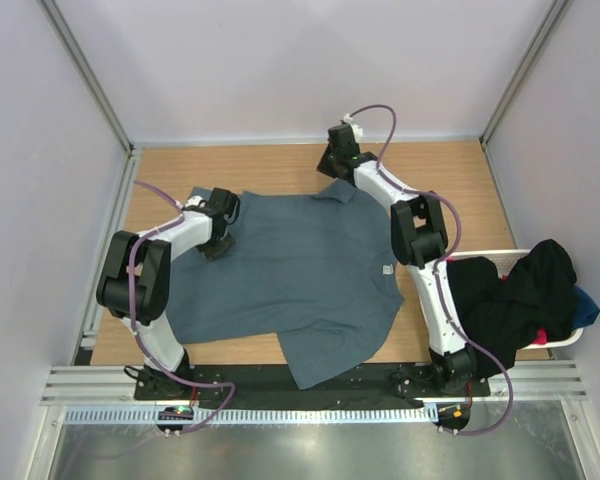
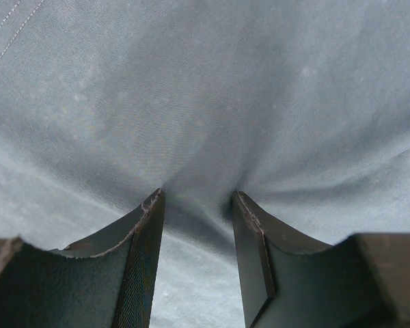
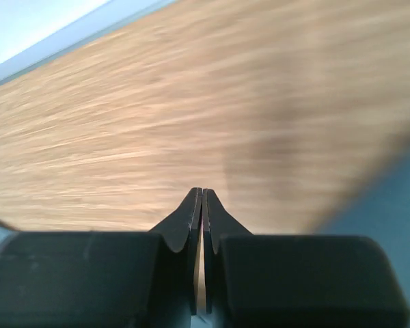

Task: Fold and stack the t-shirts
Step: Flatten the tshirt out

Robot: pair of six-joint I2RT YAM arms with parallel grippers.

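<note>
A slate blue-grey t-shirt [image 1: 300, 270] lies spread on the wooden table [image 1: 280, 165], a sleeve hanging over the near edge. My left gripper [image 1: 218, 245] is down near its hem. In the left wrist view the cloth [image 2: 205, 89] fills the frame, and my left gripper [image 2: 197, 195] is part open on it. My right gripper [image 1: 332, 180] is by the sleeve at the far side. In the right wrist view my right gripper [image 3: 202, 191] is shut over blurred wood with nothing seen between the tips. A corner of the t-shirt [image 3: 396, 198] shows at the lower right.
At the right edge, a white laundry basket [image 1: 570, 338] holds a heap of black [image 1: 520, 290], blue [image 1: 585, 305] and red [image 1: 542, 337] t-shirts. Pale walls close in the table on three sides. A metal rail [image 1: 300, 385] runs along the near edge.
</note>
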